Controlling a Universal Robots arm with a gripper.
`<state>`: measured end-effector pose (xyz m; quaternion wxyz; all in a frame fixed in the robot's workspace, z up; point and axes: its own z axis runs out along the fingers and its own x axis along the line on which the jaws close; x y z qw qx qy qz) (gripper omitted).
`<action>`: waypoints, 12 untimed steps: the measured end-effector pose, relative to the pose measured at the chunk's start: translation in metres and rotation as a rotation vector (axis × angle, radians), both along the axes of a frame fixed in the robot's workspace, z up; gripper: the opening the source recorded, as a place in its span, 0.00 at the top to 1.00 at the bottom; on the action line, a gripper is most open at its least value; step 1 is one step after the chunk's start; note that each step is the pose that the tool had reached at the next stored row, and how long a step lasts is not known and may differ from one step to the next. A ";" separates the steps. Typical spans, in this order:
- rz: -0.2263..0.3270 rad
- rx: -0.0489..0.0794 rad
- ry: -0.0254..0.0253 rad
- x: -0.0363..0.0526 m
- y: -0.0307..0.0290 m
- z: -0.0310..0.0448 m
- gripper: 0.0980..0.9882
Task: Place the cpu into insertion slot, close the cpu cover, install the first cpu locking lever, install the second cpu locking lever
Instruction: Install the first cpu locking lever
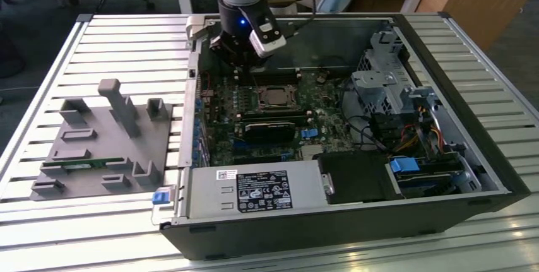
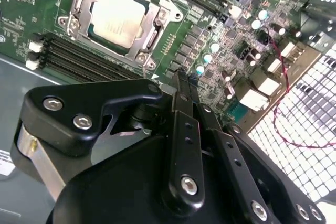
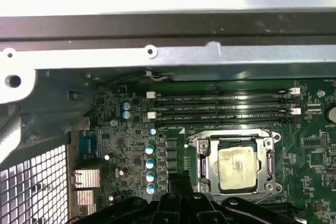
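The cpu (image 1: 271,97) (image 2: 118,17) (image 3: 236,169) lies flat in the insertion slot (image 3: 202,184) on the green motherboard, its dull silver top facing up. The cpu cover (image 2: 157,14) (image 3: 208,148), a silver frame, lies down around the chip. Thin metal levers (image 3: 270,166) run along the frame's sides; I cannot tell whether they are latched. My gripper (image 1: 244,73) (image 2: 184,77) (image 3: 178,179) hangs above the board, just beyond the socket towards the case's far wall. Its black fingers (image 2: 186,129) are shut together and hold nothing.
Long black memory slots (image 3: 220,108) lie between the socket and the case wall. A black card (image 1: 271,128) sits nearer than the socket. A grey power supply box (image 1: 252,191), a drive cage (image 1: 383,89) and cables crowd the case. A grey fixture (image 1: 101,139) lies at the exterior view's left.
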<state>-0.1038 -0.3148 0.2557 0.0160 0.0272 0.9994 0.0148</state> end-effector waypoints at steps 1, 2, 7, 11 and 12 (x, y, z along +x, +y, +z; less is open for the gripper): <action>0.000 0.000 0.0001 -0.0005 0.0011 -0.0001 0.99; 0.000 0.000 0.0000 -0.0010 0.0021 -0.0002 0.99; 0.000 0.000 0.0000 -0.0031 0.0104 -0.0018 0.99; 0.000 0.000 0.0000 -0.0031 0.0187 -0.0043 0.99; 0.000 0.000 0.0000 -0.0031 0.0203 -0.0045 0.99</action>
